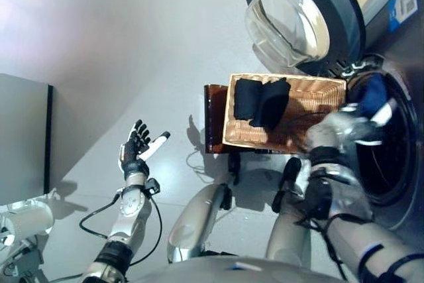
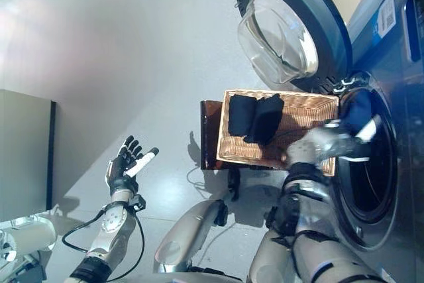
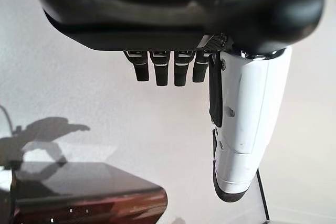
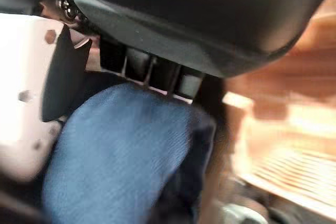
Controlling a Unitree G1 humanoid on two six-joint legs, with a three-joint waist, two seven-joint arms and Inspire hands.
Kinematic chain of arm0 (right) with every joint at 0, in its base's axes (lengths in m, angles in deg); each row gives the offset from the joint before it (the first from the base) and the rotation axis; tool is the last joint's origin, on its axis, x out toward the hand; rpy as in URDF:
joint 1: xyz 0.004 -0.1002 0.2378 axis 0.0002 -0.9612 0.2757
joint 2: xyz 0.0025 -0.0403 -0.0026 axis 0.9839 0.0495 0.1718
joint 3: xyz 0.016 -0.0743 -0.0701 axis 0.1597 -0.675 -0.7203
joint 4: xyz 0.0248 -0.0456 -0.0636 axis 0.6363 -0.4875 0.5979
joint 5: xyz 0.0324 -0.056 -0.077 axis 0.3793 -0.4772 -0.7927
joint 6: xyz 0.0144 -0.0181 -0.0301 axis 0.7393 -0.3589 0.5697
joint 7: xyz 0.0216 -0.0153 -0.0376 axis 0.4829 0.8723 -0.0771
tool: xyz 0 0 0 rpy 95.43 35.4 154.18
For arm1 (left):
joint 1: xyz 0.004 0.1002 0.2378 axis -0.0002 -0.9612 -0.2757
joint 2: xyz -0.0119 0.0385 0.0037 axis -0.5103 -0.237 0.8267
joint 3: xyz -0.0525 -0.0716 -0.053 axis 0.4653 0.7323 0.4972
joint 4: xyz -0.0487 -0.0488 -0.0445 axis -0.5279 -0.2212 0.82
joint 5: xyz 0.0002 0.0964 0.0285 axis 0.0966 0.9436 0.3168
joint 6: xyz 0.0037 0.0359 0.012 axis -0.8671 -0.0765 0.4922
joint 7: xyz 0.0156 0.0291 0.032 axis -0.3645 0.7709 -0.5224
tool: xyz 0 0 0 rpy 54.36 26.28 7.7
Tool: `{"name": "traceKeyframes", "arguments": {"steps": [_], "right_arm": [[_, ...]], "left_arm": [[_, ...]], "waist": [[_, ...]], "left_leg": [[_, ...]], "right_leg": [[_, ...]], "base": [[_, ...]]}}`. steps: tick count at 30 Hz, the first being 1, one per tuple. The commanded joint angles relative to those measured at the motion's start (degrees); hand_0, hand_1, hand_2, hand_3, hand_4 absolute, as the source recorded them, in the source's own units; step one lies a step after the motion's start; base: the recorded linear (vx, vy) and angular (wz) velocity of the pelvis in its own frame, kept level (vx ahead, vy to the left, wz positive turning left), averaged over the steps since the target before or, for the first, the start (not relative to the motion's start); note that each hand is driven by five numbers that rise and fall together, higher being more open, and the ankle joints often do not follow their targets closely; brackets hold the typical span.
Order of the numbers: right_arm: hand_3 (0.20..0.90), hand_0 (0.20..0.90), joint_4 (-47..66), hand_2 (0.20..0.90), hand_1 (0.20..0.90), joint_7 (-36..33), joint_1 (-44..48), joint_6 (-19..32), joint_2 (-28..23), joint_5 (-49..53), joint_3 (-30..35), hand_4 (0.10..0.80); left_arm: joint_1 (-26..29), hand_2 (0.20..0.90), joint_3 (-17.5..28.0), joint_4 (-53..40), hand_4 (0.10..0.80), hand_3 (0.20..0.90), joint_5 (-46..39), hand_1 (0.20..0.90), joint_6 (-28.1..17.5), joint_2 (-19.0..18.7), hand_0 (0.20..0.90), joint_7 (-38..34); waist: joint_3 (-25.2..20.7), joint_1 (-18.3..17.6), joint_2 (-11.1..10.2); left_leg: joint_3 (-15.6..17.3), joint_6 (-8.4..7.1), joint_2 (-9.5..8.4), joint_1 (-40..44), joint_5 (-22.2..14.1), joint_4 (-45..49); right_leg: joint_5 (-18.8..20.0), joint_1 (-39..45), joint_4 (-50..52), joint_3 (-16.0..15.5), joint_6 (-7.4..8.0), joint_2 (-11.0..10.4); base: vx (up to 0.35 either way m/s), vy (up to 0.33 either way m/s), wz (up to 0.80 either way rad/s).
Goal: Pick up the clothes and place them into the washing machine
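The left hand point(image 1: 137, 147) is nearest. It is held up over the grey floor point(image 1: 119, 44), far from the clothes. Its fingers are straight and spread wide, its white thumb sticks out to the side, and it holds nothing.

The right arm reaches forward to the round mouth of the washing machine point(image 2: 387, 183). The right hand point(image 1: 361, 120) is at the edge of that mouth. Its fingers and thumb are curled round a blue cloth point(image 4: 121, 150), so the cloth is in the hand, right at the opening.

Just beside the machine is a wicker basket point(image 1: 318, 94). It sits on a dark brown stand point(image 1: 213, 117). A black piece of clothing point(image 1: 262, 103) lies in the basket, at its left end.

Farthest away, the round glass door point(image 1: 291, 21) of the machine stands wide open above the basket.
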Motion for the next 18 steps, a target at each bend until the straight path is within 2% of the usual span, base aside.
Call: {"name": "traceKeyframes", "arguments": {"steps": [1,2,4,5,6,7,8,9,11,15,18], "right_arm": [[0.200,0.200,11.6,0.200,0.200,-1.8,3.2,6.2,-18.7,-17.6,-2.4,0.300],[0.200,0.200,12.5,0.200,0.200,-3.1,3.8,5.6,-20.1,-19.7,-3.1,0.300],[0.200,0.200,12.9,0.200,0.200,-3.2,3.9,5.0,-19.6,-20.7,-3.7,0.300],[0.851,0.851,12.0,0.851,0.851,-1.8,3.9,3.9,-18.9,-20.2,-5.1,0.765],[0.900,0.900,11.8,0.900,0.900,-1.4,4.1,4.0,-19.0,-19.8,-5.3,0.800],[0.900,0.900,9.3,0.900,0.900,2.9,3.7,2.8,-16.4,-16.7,-7.7,0.800],[0.900,0.900,9.0,0.900,0.900,3.3,3.7,2.9,-16.5,-16.3,-7.7,0.800],[0.900,0.900,4.4,0.900,0.900,7.2,3.8,2.3,-13.3,-12.0,-9.0,0.800],[0.900,0.900,1.4,0.900,0.900,11.7,3.5,2.2,-10.2,-7.5,-9.3,0.800],[0.900,0.900,-2.3,0.900,0.900,15.4,2.2,2.6,-3.2,-2.7,-9.9,0.800],[0.900,0.900,-3.4,0.900,0.900,17.3,-0.2,2.5,0.8,-0.7,-10.9,0.800]], "left_arm": [[-1.3,0.900,3.0,-2.5,0.800,0.900,1.5,0.900,-4.9,-4.0,0.900,-0.4],[-1.3,0.900,3.3,-2.6,0.800,0.900,1.3,0.900,-5.1,-3.8,0.900,-0.4],[-1.0,0.900,3.4,-2.9,0.800,0.900,1.4,0.900,-5.2,-3.6,0.900,-0.4],[-0.8,0.900,3.5,-2.8,0.800,0.900,1.3,0.900,-5.3,-3.5,0.900,-0.6],[-0.8,0.900,3.7,-2.8,0.800,0.900,1.3,0.900,-5.3,-3.4,0.900,-0.6],[-0.3,0.900,4.1,-2.6,0.800,0.900,0.7,0.900,-5.7,-3.0,0.900,-0.7],[-0.4,0.900,4.1,-2.6,0.800,0.900,0.7,0.900,-5.7,-3.0,0.900,-0.7],[0.0,0.900,3.8,-2.5,0.800,0.900,-0.5,0.900,-5.9,-2.2,0.900,-0.4],[0.3,0.900,3.6,-2.4,0.800,0.900,-1.3,0.900,-5.9,-1.7,0.900,0.3],[-0.1,0.900,2.3,-2.2,0.800,0.900,-3.2,0.900,-5.7,-1.0,0.900,1.9],[-0.1,0.900,2.0,-1.7,0.800,0.900,-3.3,0.900,-5.3,-1.2,0.900,1.9]], "waist": [[-4.6,-1.5,0.0],[-4.8,-1.6,0.3],[-4.9,-1.7,0.7],[-5.1,-1.6,0.7],[-4.9,-1.7,0.7],[-4.7,-1.8,0.9],[-4.7,-1.7,0.8],[-4.5,-1.4,1.1],[-4.4,-1.5,1.5],[-4.4,-1.1,2.1],[-4.0,-1.4,1.5]], "left_leg": [[-3.8,-6.24,0.79,-2.8,-2.0,3.3],[-3.6,-6.22,0.74,-2.9,-1.4,3.0],[-3.3,-6.24,0.69,-2.7,-1.2,2.7],[-3.2,-6.29,0.65,-2.1,-1.7,2.6],[-3.0,-6.23,0.71,-2.3,-1.2,2.5],[-2.4,-6.15,0.96,-2.1,-1.2,2.4],[-2.4,-6.20,0.94,-1.8,-1.7,2.4],[-2.0,-6.27,1.18,-1.7,-1.7,2.3],[-1.9,-6.36,1.42,-1.8,-1.0,2.1],[-2.7,-6.59,1.61,-1.6,-0.4,1.4],[-3.2,-6.78,1.82,-1.4,-0.6,1.4]], "right_leg": [[-3.1,3.7,1.1,2.6,1.91,-3.4],[-2.6,3.3,1.0,2.9,1.89,-3.3],[-2.5,3.1,1.0,3.3,1.87,-3.3],[-3.0,3.2,1.2,3.5,1.88,-3.2],[-2.5,3.0,1.0,3.6,1.80,-3.1],[-2.3,2.8,0.9,4.0,1.68,-2.8],[-2.8,2.9,1.1,4.1,1.75,-2.9],[-2.7,3.0,0.8,4.1,1.70,-2.8],[-2.3,3.0,0.4,4.0,1.54,-2.7],[-2.5,3.5,0.3,3.5,1.23,-2.3],[-3.3,3.8,1.0,3.0,0.97,-2.2]], "base": [[0.020,0.022,-0.16],[0.018,0.024,-0.11],[0.014,0.017,-0.05],[-0.017,0.014,-0.04],[-0.001,0.017,-0.13],[-0.009,0.004,-0.15],[0.004,-0.028,-0.23],[0.006,-0.043,-0.26],[-0.036,-0.044,-0.31],[0.004,-0.043,-0.13],[0.009,-0.044,0.06]]}}
